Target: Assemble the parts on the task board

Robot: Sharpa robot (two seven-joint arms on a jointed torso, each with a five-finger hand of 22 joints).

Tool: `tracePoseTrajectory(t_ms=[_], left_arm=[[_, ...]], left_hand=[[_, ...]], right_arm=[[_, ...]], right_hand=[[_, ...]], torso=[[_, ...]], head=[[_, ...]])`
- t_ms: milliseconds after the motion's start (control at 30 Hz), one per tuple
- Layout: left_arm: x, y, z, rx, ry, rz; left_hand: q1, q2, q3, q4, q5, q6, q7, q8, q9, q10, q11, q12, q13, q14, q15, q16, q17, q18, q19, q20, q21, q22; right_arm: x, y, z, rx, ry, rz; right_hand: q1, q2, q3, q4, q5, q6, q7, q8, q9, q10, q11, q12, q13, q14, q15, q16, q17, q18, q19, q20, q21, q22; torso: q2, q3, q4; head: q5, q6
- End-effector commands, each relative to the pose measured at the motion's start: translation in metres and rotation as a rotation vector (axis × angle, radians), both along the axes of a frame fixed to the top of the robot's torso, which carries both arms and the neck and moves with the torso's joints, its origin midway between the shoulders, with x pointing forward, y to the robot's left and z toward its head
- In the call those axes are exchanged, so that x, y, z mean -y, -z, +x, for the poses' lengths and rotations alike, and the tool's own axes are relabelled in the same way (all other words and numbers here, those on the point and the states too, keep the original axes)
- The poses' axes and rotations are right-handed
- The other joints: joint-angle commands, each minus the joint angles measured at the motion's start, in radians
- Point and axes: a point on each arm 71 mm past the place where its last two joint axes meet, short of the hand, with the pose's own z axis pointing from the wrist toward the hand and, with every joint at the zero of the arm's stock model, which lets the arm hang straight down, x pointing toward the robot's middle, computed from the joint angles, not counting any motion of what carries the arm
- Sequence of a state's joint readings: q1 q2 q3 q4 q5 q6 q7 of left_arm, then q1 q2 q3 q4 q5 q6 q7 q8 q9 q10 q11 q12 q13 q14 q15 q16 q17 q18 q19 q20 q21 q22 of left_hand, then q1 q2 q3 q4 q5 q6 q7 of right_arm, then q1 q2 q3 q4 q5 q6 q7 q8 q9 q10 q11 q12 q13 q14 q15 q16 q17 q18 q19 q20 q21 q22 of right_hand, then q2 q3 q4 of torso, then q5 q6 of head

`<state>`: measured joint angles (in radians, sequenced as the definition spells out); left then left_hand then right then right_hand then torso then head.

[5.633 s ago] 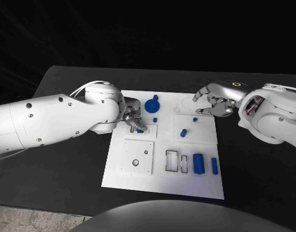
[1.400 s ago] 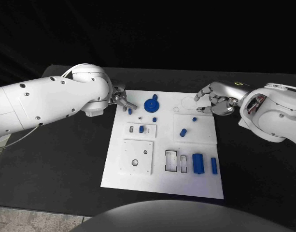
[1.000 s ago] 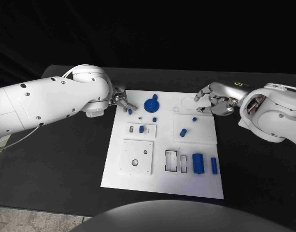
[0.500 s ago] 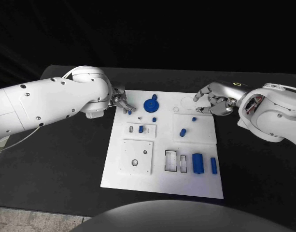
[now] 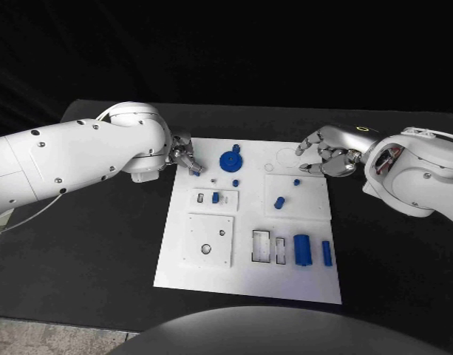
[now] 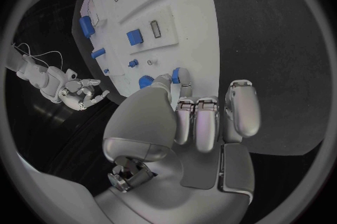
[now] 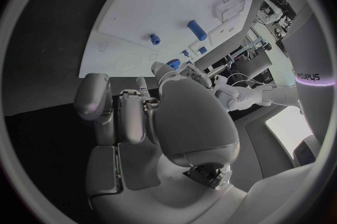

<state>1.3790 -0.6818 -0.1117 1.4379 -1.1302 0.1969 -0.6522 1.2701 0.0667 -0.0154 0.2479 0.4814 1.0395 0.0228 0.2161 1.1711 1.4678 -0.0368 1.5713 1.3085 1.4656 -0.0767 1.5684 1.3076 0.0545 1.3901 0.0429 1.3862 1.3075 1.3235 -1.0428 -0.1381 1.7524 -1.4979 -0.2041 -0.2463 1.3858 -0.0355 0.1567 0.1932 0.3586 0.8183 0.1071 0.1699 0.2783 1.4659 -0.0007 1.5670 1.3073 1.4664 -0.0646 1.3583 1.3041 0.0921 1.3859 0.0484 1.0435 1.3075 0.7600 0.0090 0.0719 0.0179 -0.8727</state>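
While my left hand (image 5: 184, 157) pinches the small blue plastic peg (image 5: 197, 171) at the white task board's (image 5: 250, 277) far-left corner, I should lift it straight (no twisting); my right hand (image 5: 327, 157) hovers curled, holding nothing.

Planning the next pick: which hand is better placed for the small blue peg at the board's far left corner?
Left. The left hand already has its fingertips at that peg, seemingly touching it. The right hand sits curled over the board's far right corner, away from the round blue part.
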Motion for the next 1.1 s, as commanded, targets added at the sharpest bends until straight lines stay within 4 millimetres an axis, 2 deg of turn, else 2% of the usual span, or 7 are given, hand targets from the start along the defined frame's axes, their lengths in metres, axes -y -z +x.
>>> tracePoseTrajectory(t_ms=[33, 200, 300, 667, 767, 933, 1100], left_arm=[[0.001, 0.001, -0.001, -0.013, 0.007, -0.017], [-0.001, 0.001, -0.002, -0.007, -0.001, -0.027], [-0.003, 0.0, -0.003, -0.003, -0.008, -0.038], [-0.012, -0.01, -0.029, -0.013, 0.001, -0.095], [-0.013, -0.013, -0.038, -0.011, 0.012, -0.106], [-0.011, -0.014, -0.049, -0.007, 0.025, -0.122], [-0.01, -0.011, -0.059, 0.021, 0.03, -0.132]], left_hand=[[0.015, -0.003, 0.017, -0.001, 0.028, 0.008, 0.002, -0.006, -0.001, 0.103, 0.002, -0.001, 0.262, 0.105, 0.003, 0.002, 0.263, 0.006, -0.004, -0.002, -0.006, 0.126], [0.034, -0.02, 0.055, -0.01, 0.088, 0.011, 0.001, -0.012, -0.001, 0.103, 0.001, -0.001, 0.262, 0.105, 0.002, 0.002, 0.263, 0.006, -0.003, -0.004, -0.007, 0.129], [0.047, -0.03, 0.088, -0.018, 0.096, 0.012, 0.0, -0.014, 0.001, 0.103, 0.0, -0.001, 0.262, 0.105, 0.0, 0.002, 0.263, 0.006, -0.001, -0.005, -0.007, 0.132], [0.021, -0.091, 0.238, -0.022, 0.08, 0.017, 0.002, -0.017, 0.014, 0.103, 0.0, -0.001, 0.262, 0.105, 0.001, 0.002, 0.263, 0.006, -0.001, -0.005, -0.015, 0.137], [0.005, -0.097, 0.258, -0.019, 0.054, 0.019, 0.002, -0.017, 0.016, 0.103, 0.001, -0.001, 0.262, 0.105, 0.001, 0.002, 0.263, 0.006, 0.001, -0.004, -0.014, 0.139], [-0.013, -0.1, 0.276, -0.015, 0.019, 0.019, 0.004, -0.022, 0.016, 0.103, 0.002, -0.001, 0.262, 0.105, 0.002, 0.002, 0.263, 0.006, 0.0, -0.004, -0.018, 0.139], [-0.027, -0.101, 0.284, -0.01, 0.001, 0.019, 0.005, -0.024, 0.015, 0.103, 0.003, -0.001, 0.262, 0.105, 0.002, 0.002, 0.263, 0.006, 0.001, -0.004, -0.019, 0.14]], right_arm=[[0.0, 0.001, 0.0, -0.013, -0.001, -0.002], [0.001, 0.002, 0.0, -0.016, 0.002, 0.001], [0.001, 0.002, 0.0, -0.018, 0.004, 0.002], [0.004, 0.002, -0.001, -0.024, 0.012, 0.001], [0.004, 0.002, -0.001, -0.025, 0.014, 0.001], [0.005, 0.002, -0.002, -0.025, 0.015, 0.002], [0.005, 0.003, -0.003, -0.026, 0.015, 0.004]], right_hand=[[0.004, 0.008, 0.008, 0.001, 0.007, 0.007, -0.002, 0.001, -0.001, 0.097, 0.007, -0.004, 0.257, 0.041, 0.005, -0.005, -0.001, 0.01, -0.001, 0.002, -0.003, 0.096], [0.005, 0.009, 0.009, 0.0, 0.009, 0.008, -0.002, 0.001, -0.002, 0.097, 0.007, -0.004, 0.257, 0.041, 0.005, -0.005, -0.001, 0.01, -0.001, 0.002, -0.004, 0.096], [0.005, 0.01, 0.01, 0.0, 0.01, 0.008, -0.002, 0.001, -0.002, 0.097, 0.007, -0.004, 0.257, 0.041, 0.005, -0.005, -0.002, 0.01, -0.001, 0.002, -0.005, 0.096], [0.006, 0.012, 0.013, 0.0, 0.013, 0.009, -0.002, 0.001, -0.002, 0.095, 0.007, -0.005, 0.255, 0.04, 0.005, -0.008, -0.005, 0.011, -0.002, 0.002, -0.007, 0.095], [0.006, 0.012, 0.013, -0.001, 0.014, 0.009, -0.001, 0.001, -0.003, 0.094, 0.007, -0.006, 0.255, 0.04, 0.005, -0.007, -0.004, 0.011, -0.002, 0.002, -0.009, 0.095], [0.006, 0.012, 0.013, -0.001, 0.014, 0.009, -0.001, 0.001, -0.003, 0.094, 0.007, -0.006, 0.255, 0.04, 0.005, -0.007, -0.004, 0.011, -0.002, 0.002, -0.009, 0.095], [0.006, 0.012, 0.014, -0.001, 0.015, 0.008, -0.001, 0.0, -0.003, 0.095, 0.008, -0.005, 0.256, 0.04, 0.005, -0.007, -0.004, 0.011, -0.002, 0.002, -0.008, 0.095]], torso=[[0.0, 0.0003, 0.0004], [0.0, -0.0006, -0.0004], [0.0, -0.0006, 0.0005], [-0.002, 0.0013, 0.0006], [-0.001, 0.0011, 0.0011], [0.001, -0.0026, 0.001], [0.002, -0.0022, 0.0005]], head=[[0.0, 0.0], [0.0, 0.0], [0.001, 0.0], [0.005, 0.0], [0.005, 0.0], [0.001, 0.0], [0.004, 0.0]])
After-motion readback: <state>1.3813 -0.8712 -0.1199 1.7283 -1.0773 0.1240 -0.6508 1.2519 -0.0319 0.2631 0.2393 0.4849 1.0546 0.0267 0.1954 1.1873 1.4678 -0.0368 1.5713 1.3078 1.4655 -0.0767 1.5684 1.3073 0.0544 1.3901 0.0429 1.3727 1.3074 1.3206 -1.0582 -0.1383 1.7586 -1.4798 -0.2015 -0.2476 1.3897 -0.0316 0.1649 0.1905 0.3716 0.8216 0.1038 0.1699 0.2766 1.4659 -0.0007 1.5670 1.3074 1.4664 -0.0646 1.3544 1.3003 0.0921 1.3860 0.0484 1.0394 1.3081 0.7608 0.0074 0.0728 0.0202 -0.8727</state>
